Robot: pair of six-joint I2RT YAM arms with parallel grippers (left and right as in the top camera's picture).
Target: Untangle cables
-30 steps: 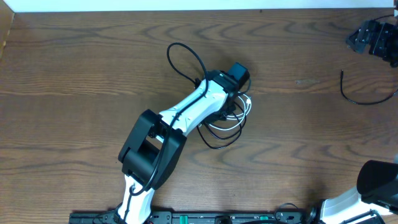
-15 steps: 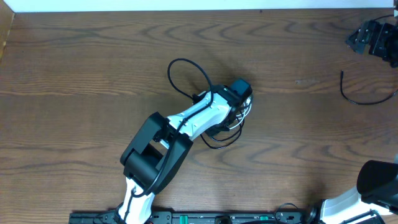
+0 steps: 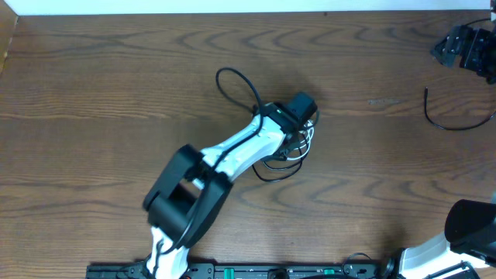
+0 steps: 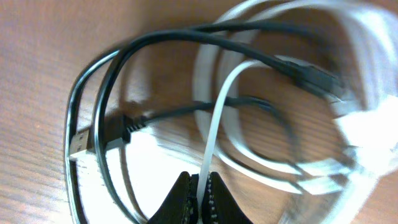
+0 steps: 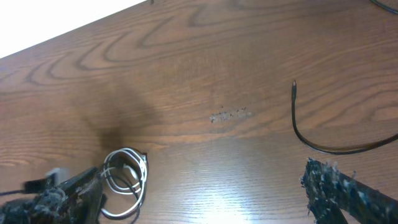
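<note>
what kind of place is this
Probably a robotics lab bench: a wood-grain table, a left arm and right arm mounted at its edge, and a tangle of cables pinched by the left gripper.

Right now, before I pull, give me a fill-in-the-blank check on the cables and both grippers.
1. The left gripper is shut on the thin cable coloured ____.
2. The right gripper is ____ and holds nothing.
3. The separate curved black cable lies on the robot's ____ side of the brown wooden table.
Missing words: white; open; right.
</note>
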